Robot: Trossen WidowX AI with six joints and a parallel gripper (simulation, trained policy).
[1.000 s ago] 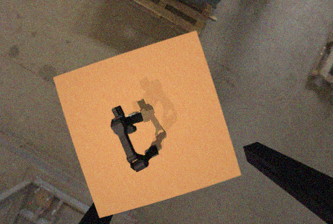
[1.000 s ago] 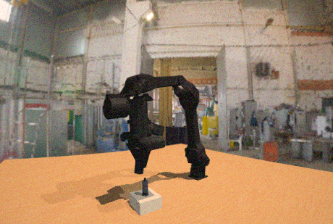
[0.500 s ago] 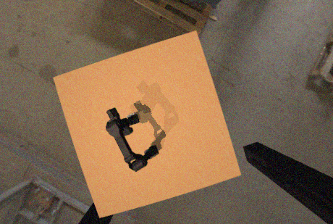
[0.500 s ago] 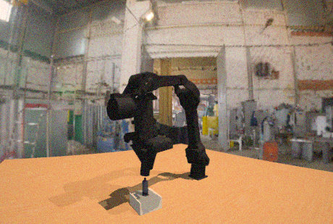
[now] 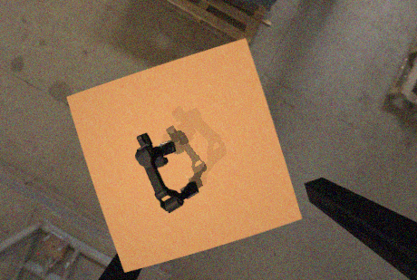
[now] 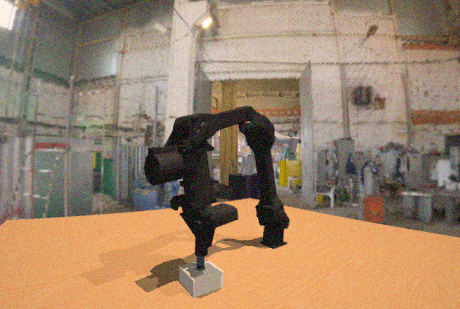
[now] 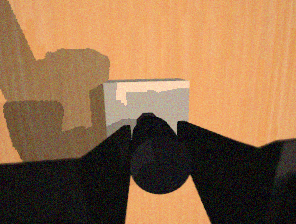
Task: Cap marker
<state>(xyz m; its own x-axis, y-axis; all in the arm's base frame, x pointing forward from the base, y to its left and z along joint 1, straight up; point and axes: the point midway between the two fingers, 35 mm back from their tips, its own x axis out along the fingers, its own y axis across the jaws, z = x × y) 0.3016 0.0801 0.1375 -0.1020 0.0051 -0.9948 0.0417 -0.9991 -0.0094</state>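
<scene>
The pale grey holder block (image 6: 194, 287) (image 7: 150, 100) stands on the table. The dark marker (image 6: 200, 264) stands upright in it; only its lower part shows in the exterior view, and its top is hidden at the fingertips. My gripper (image 6: 201, 254) (image 7: 154, 130) is shut on the black cap (image 7: 160, 167), which shows round end toward the wrist camera. The gripper points down and is right over the block, in line with the marker. The cap hides nearly all of the marker in the wrist view. Whether the cap touches or sits over the marker's tip cannot be told.
The arm's base (image 6: 273, 235) stands on the orange table (image 5: 227, 84) behind the block. The arm (image 5: 154, 177) arches from it to the block, and its shadow falls beside the block. The top view hides the block almost wholly under the arm.
</scene>
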